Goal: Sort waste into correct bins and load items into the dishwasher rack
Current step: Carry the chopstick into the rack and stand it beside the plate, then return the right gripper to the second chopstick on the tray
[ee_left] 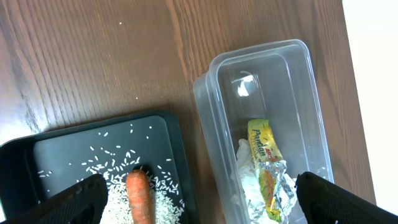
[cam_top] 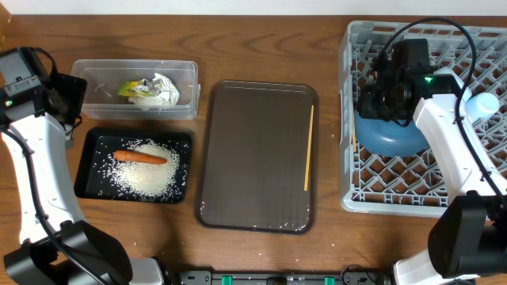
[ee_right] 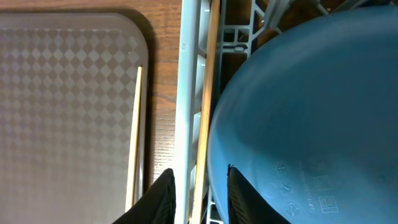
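Narrowly parted, the right gripper [ee_right: 199, 177] straddles a chopstick [ee_right: 208, 74] along the rack [ee_right: 186, 93] rim (blue bowl [ee_right: 298, 112] alongside). Left gripper [ee_left: 199, 180] gapes wide, empty.

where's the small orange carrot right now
Overhead, left side: the small orange carrot lies on white rice grains in the shallow black rectangular tray, beside the clear plastic tub.
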### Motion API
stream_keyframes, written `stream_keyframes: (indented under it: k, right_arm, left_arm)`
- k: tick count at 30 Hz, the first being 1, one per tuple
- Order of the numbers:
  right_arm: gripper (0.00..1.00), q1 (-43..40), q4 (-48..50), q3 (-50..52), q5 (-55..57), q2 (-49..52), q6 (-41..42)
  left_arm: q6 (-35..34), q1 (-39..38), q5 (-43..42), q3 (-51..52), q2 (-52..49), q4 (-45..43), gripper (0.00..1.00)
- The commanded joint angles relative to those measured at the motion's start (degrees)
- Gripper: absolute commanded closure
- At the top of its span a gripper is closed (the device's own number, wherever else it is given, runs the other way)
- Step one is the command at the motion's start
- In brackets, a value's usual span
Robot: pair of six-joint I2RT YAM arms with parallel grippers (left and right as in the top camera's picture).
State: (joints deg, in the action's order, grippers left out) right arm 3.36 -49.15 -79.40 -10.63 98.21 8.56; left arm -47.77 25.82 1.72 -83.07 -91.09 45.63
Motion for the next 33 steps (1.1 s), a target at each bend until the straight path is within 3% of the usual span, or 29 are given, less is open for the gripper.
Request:
stream_keyframes:
  k: [1,8,12,14,23,33]
  right_arm:
    - [0.74,0.00,-0.15,0.02,0.26,0.35,0.63]
    - [0.66,0.07,-5.64,-5.18,-4.50,-1.84,0.81]
    - [0.33,0.92,-9.16,-9.18,-12.92,-4.35,0.59]
    - [0.25,2.10,-9.49,-9.53,-15.21,-5.55,0.61]
    - [0.27,14.21,-11.47,-8.83,-3.72,-5.03,8.02]
    - [0.31,24.09,-10.38,-8.83,5.53,3.21,19.15]
  left_arm:
    - [0.55,0.24,0.48,-0.63,0.13,0.02,0.01]
    - [0.52,0.24,0.48,-0.63,0.13,0.02,0.01]
    - [0.55,0.24,0.48,-0.63,0.13,0.02,0.01]
    - [0.55,0.24,0.48,-0.63,0.13,0.02,0.01]
    - [0.52,0.24,0.48,-0.63,0.13,0.02,0.02]
    - [0.55,0.24,0.48,-0.63,0.13,0.02,0.02]
